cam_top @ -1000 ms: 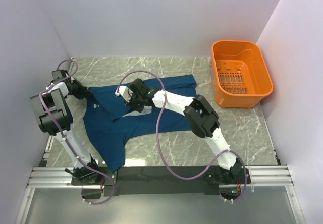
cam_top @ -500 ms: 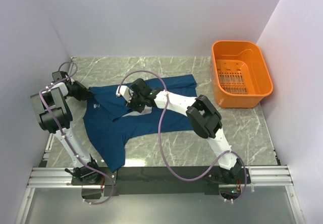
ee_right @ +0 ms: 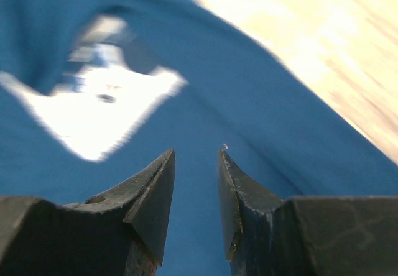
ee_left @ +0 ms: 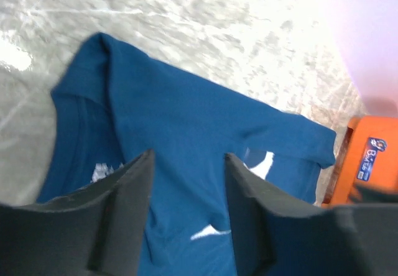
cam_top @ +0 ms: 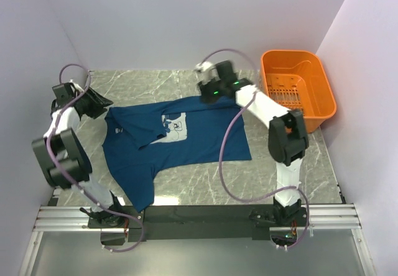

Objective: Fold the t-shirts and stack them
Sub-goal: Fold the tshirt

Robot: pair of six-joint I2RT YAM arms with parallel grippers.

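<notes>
One dark blue t-shirt (cam_top: 186, 142) lies spread on the marble table, its pale print (cam_top: 175, 127) facing up and one sleeve reaching toward the front edge. My left gripper (cam_top: 99, 105) hovers just off the shirt's left edge, open and empty; in the left wrist view the shirt (ee_left: 186, 114) shows between its fingers (ee_left: 134, 189). My right gripper (cam_top: 208, 94) hangs over the shirt's far edge, open. In the right wrist view blue cloth (ee_right: 261, 102) and the white print (ee_right: 99, 111) lie below the empty right gripper (ee_right: 196, 155).
An orange plastic basket (cam_top: 323, 105) stands at the back right, close to the right arm's forearm; its corner shows in the left wrist view (ee_left: 367, 158). White walls close in the table on the left, back and right.
Both grippers have opened and let go of the shirt. The right arm swung from the shirt's middle to its far edge, and the shirt lies about as it did before. The left gripper rose.
</notes>
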